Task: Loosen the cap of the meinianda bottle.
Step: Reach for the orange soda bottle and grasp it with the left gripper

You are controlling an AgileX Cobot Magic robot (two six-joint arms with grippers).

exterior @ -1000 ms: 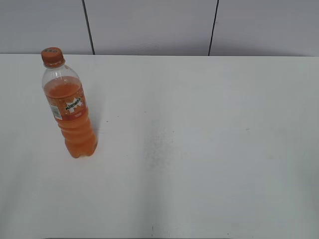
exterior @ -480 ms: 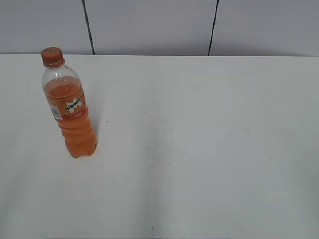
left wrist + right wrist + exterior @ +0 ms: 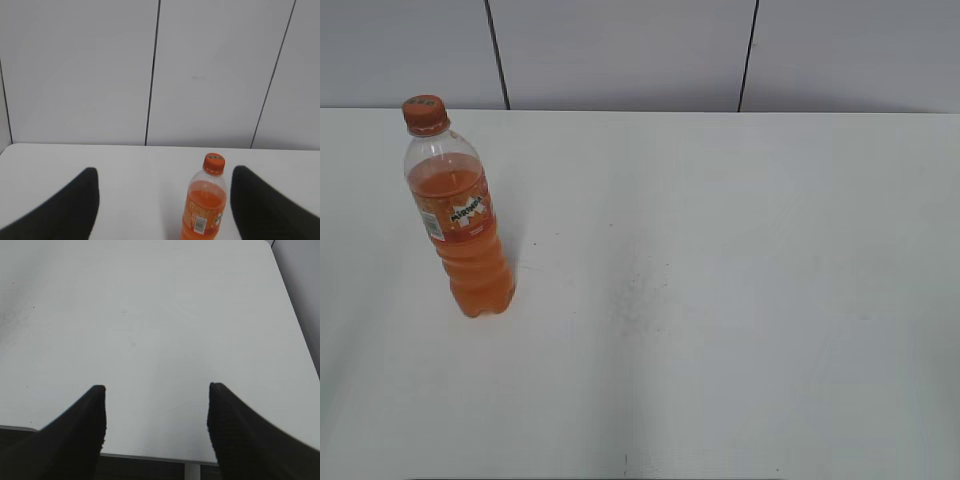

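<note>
On the white table (image 3: 720, 300), toward its left side in the exterior view, the meinianda bottle (image 3: 461, 225) stands upright, well forward of the grey panelled wall (image 3: 620, 50). The cap (image 3: 425, 114) sits on the bottle's neck, orange, level and seated. Orange drink fills the bottle to just above the wrap label. Neither arm shows in the exterior view.

Left wrist view: the left gripper (image 3: 165, 205) faces the bottle with its two dark fingers (image 3: 70, 210) spread wide apart, holding nothing. The bottle stands beyond the fingers, apart from both, and appears in the gap between them, nearer the finger at the right of that view than the one at the left. The cap appears at about the height of the fingertips. No contact with bottle or cap.

Right wrist view: the right gripper (image 3: 156, 412) hangs over bare table near the table's front edge, its fingers (image 3: 75, 435) likewise spread wide and empty. The bottle does not appear in this view; the right gripper is well apart from it.
</note>
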